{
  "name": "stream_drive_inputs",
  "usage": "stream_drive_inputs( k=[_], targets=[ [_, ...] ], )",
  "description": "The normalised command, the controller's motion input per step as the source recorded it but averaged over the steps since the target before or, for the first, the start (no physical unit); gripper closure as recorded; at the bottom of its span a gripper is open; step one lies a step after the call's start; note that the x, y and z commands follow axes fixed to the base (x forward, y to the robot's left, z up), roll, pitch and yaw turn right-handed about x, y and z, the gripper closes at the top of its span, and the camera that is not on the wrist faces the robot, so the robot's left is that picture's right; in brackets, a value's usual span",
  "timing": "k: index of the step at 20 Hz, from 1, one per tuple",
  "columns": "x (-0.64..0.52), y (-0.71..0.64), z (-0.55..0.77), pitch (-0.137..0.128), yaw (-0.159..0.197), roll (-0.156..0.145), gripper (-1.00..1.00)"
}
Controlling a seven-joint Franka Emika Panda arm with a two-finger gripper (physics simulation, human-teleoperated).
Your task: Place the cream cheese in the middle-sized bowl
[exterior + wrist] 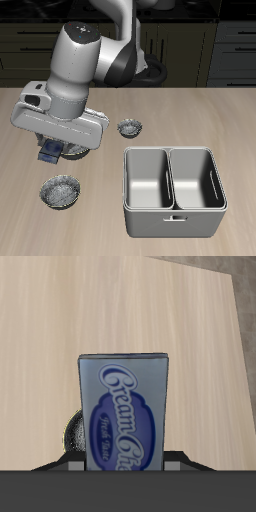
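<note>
Cream cheese [123,411]: small pale grey-blue rectangular box, dark navy oval label with white script "Cream Cheese", pale edge around the face. In wrist view it fills the frame centre, standing upright on end, its base sunk behind the dark body of the tool. In exterior view a blue block of it [49,152] pokes out under the arm's head.

Tool [52,152]: fingers mostly hidden under the white head in exterior view; in wrist view the box sits right against the tool body, fingertips visible on both sides of it. Looks closed on the box, held clear above the wood worktop [200,115], toward the side edge away from the tray, about midway between back and front edges.

Middle-sized bowl [60,191]: grey-silver speckled, near the front edge, just in front of the tool, apart from the box. Wider speckled bowl [80,150] sits directly under the arm's head, mostly covered. Tiny speckled bowl [129,127] near worktop centre, farther back. Two-compartment metal tray [173,190] toward the front, on the opposite side from the bowls.

Exterior view gives layout, all three bowls, the tray. Wrist view gives label text and box face, plus a dark speckled rim [72,434] peeking out beside the box; cannot tell which bowl.
</note>
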Motion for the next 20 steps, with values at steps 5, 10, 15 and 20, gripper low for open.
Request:
stream_drive_inputs(
  k=[5, 10, 15, 20],
  targets=[
    [0.05, 0.05, -0.17, 0.012, -0.008, 0.004, 1.0],
    [0.07, 0.01, -0.21, 0.02, -0.007, -0.006, 1.0],
    [-0.02, 0.02, -0.35, 0.029, 0.004, -0.008, 1.0],
    [-0.05, 0.02, -0.29, 0.012, 0.015, 0.005, 1.0]
  ],
)
